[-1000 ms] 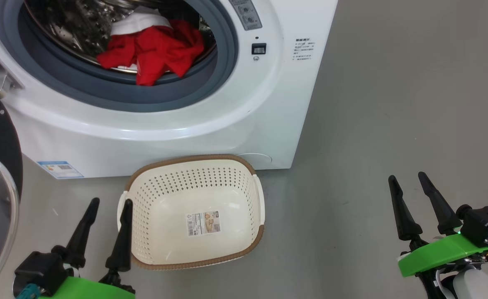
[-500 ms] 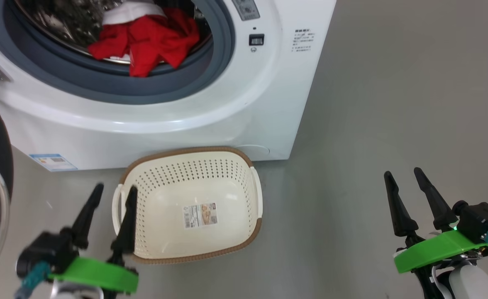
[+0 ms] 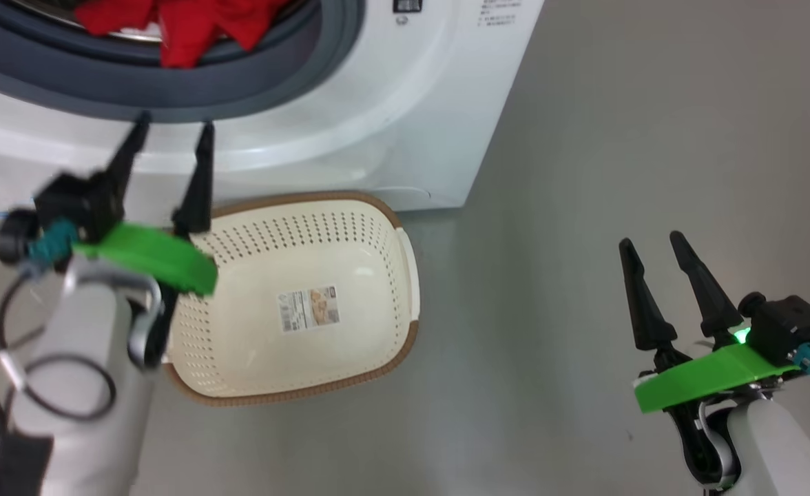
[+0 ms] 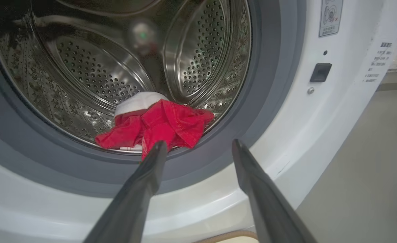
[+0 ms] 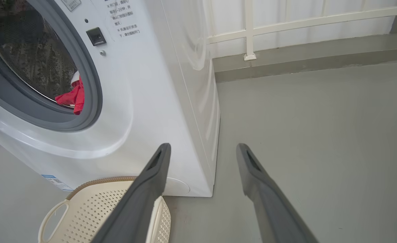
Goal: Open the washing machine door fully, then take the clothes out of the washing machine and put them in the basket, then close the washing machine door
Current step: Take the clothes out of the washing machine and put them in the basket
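the clothes (image 4: 158,126) lie bunched at the near lip of the washing machine (image 3: 377,124), so the left gripper (image 4: 198,144) aims at them, spread wide, with the basket (image 3: 295,198) below the opening; the right gripper (image 3: 649,241) hangs spread, right.

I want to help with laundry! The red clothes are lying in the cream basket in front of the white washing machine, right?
No. The red clothes lie in the drum of the washing machine, as the left wrist view shows. The basket does stand in front.
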`<state>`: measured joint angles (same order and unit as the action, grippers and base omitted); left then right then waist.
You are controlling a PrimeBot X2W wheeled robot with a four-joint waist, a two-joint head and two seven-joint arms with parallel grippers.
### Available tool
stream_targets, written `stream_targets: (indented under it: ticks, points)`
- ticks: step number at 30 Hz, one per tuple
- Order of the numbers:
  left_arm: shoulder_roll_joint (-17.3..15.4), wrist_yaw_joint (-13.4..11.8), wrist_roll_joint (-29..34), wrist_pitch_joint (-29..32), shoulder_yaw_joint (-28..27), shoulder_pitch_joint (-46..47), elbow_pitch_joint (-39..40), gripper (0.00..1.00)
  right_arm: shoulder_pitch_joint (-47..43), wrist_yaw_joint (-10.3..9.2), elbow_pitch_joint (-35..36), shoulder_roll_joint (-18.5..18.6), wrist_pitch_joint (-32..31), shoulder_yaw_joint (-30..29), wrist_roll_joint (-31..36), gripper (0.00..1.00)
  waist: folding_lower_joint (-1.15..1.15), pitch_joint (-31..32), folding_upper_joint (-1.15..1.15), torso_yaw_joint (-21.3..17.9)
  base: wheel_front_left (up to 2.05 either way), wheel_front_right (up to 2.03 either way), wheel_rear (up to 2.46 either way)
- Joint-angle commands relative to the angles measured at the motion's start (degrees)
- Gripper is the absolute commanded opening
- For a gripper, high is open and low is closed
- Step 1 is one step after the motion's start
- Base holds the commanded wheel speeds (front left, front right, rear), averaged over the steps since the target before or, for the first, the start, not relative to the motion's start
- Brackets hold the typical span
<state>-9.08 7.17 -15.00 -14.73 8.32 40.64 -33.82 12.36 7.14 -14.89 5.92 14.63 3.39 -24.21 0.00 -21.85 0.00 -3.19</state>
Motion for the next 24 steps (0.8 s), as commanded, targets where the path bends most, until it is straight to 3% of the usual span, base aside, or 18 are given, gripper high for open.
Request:
stream_targets:
  ticks: [1,14,24]
  points:
    - [-2.34,0.32,0.28,-0.21,-0.94,5.28,-2.48,1.0,1.48,0.35,1.72,-0.23,0.37,1.51,-0.21,1.0,0.0,-4.16,0.0,-2.25,0.0,0.0,0.0]
    - [-4.6,0.32,-1.43,3.03,1.46,29.01,-21.12,1.0,5.48,0.35,2.85,-1.79,0.37,1.53,-0.48,1.0,0.0,-13.27,0.0,-5.18,0.0,0.0,0.0]
    - [-5.63,0.32,-1.92,2.61,4.26,39.01,-30.66,1.0,7.74,0.35,3.09,-2.53,0.37,2.84,-0.77,1.0,0.0,-16.7,0.0,-6.99,0.0,0.0,0.0]
